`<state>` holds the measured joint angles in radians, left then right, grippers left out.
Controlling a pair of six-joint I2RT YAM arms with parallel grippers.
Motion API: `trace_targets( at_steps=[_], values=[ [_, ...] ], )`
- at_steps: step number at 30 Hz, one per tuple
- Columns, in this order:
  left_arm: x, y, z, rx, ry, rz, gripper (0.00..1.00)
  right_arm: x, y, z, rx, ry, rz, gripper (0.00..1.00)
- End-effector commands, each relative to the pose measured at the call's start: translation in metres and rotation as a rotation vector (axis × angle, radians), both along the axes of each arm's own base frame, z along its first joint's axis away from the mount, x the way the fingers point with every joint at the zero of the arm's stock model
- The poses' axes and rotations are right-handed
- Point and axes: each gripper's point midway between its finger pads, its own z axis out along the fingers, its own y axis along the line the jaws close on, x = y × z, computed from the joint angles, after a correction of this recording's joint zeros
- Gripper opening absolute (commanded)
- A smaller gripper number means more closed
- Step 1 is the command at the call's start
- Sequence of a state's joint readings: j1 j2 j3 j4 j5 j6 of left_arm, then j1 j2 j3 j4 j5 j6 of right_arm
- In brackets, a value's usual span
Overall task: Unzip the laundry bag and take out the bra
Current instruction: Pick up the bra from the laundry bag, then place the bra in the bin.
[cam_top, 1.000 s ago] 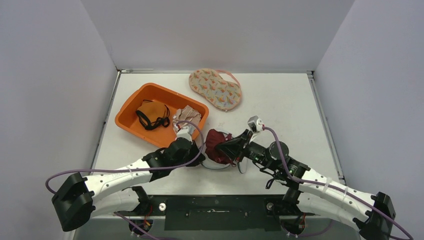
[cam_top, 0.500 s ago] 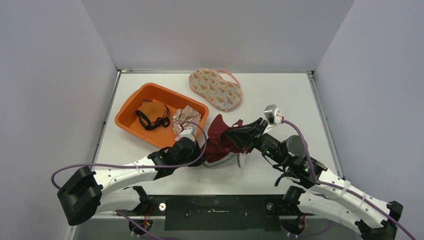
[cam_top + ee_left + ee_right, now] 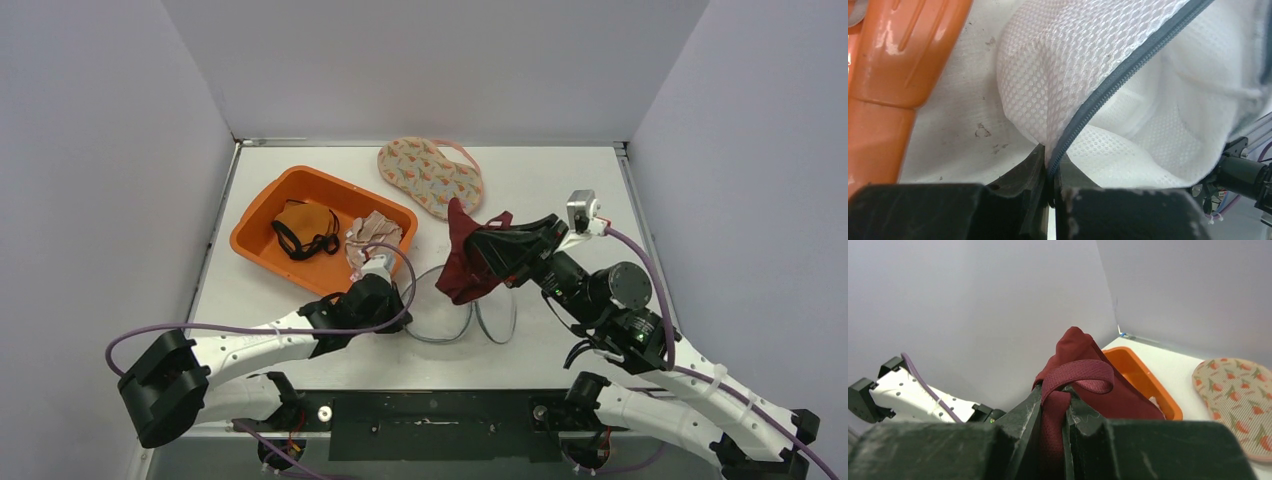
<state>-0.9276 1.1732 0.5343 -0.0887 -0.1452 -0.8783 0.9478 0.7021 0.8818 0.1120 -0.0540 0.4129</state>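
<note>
The white mesh laundry bag [image 3: 452, 318] lies open on the table, its grey zipper [image 3: 1118, 75] undone. My left gripper [image 3: 397, 306] is shut on the bag's zipper edge [image 3: 1050, 167] and holds it at table level. The dark red bra [image 3: 463, 268] hangs in the air above and just behind the bag. My right gripper [image 3: 487, 246] is shut on the bra's strap and fabric [image 3: 1054, 407]. The rest of the bra [image 3: 1083, 380] drapes over the fingers. The bag's inside [image 3: 1158, 115] shows only mesh.
An orange bin [image 3: 262, 200] stands at the left, next to my left gripper, and holds a black and orange garment [image 3: 305, 230]. A beige cloth [image 3: 372, 235] lies inside its right end. A flowered pad [image 3: 430, 178] lies at the back centre.
My right gripper has risen and moved right and back, pulling the dark red bra out of the bag into the air. The left gripper has kept its hold on the bag's edge.
</note>
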Motion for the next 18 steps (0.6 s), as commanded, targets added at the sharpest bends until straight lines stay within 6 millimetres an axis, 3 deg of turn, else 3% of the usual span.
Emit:
trace_targets(
  at_steps=[1, 5, 8, 13, 18],
  values=[
    [0.011, -0.013, 0.036, -0.07, -0.058, -0.003, 0.11, 0.013, -0.013, 0.027, 0.013, -0.04, -0.099, 0.05],
    [0.006, -0.015, 0.058, -0.148, -0.069, -0.004, 0.47, 0.024, -0.014, 0.009, -0.034, -0.011, -0.152, 0.05],
    [0.003, -0.013, 0.077, -0.216, -0.078, 0.013, 0.68, 0.032, -0.017, -0.002, -0.063, 0.005, -0.197, 0.05],
    [-0.002, -0.004, 0.098, -0.3, -0.1, 0.042, 0.77, 0.052, -0.024, -0.034, -0.149, 0.055, -0.307, 0.05],
    [-0.005, 0.004, 0.091, -0.292, -0.09, 0.064, 0.77, 0.071, -0.033, -0.088, -0.208, 0.153, -0.431, 0.05]
  ],
)
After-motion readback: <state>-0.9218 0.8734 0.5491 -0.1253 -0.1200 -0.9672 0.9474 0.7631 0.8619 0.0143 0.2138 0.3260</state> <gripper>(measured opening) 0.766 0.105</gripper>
